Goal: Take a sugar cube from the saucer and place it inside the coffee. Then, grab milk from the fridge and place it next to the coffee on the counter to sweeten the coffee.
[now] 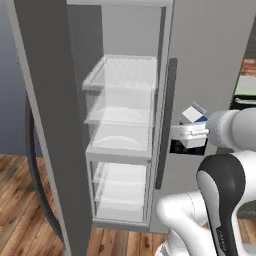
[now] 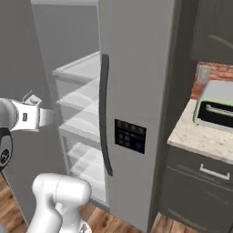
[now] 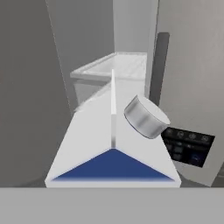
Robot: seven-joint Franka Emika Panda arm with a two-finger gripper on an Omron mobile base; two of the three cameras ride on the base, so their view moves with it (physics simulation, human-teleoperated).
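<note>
Fridge (image 1: 125,125) door stands open at your left; clear shelves (image 1: 122,107) bare, because the carton is already out. Right of the opening, in front of the shut door, your hand (image 1: 192,131) has its jaws set wide around the milk (image 1: 194,116), gripping it at the body so the gabled top and cap (image 3: 145,116) ride upright. Farther right, counter (image 2: 202,134) with toaster oven (image 2: 214,107): presumably your drop-off side.
</note>
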